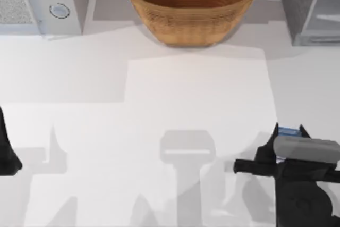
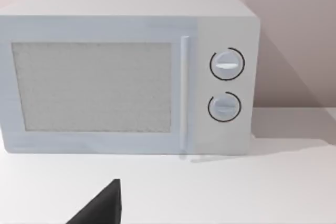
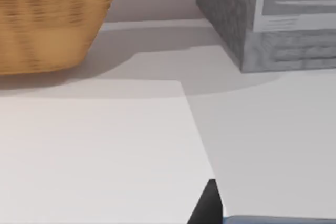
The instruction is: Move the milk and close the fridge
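The right end effector (image 1: 288,127) sat low at the table's (image 1: 159,147) near right holding the milk (image 1: 287,131), well apart from the fridge (image 1: 311,6) at far right.

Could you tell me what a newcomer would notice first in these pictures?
A big woven basket sits at the table's far middle, between the white microwave at far left and the grey fridge at far right. Near the front right, the right tool is at the blue-topped milk.
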Controlling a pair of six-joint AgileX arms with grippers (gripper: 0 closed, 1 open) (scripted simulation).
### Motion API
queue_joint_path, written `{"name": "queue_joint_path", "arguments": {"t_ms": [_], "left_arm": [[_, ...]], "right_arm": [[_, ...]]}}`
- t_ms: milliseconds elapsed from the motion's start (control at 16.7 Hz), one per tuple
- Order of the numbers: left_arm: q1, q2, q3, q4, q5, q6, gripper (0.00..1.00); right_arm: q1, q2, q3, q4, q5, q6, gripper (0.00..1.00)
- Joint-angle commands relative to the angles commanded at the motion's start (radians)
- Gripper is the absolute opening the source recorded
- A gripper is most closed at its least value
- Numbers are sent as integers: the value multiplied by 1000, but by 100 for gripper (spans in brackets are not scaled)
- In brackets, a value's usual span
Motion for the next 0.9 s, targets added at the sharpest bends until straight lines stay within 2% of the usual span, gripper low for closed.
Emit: {"name": "queue_joint_path", "arguments": {"t_ms": [180, 480, 600, 900], "left_arm": [[0, 0, 0, 0, 0, 0, 100], [0, 0, 0, 0, 0, 0, 100], [0, 0, 0, 0, 0, 0, 100], [0, 0, 0, 0, 0, 0, 100]], "right_arm": [[-24, -28, 22, -8, -34, -2, 0], [-239, -140, 51, -127, -249, -56, 0], [-354, -199, 72, -167, -378, -67, 0], [-702, -338, 135, -244, -794, -131, 0]]}}
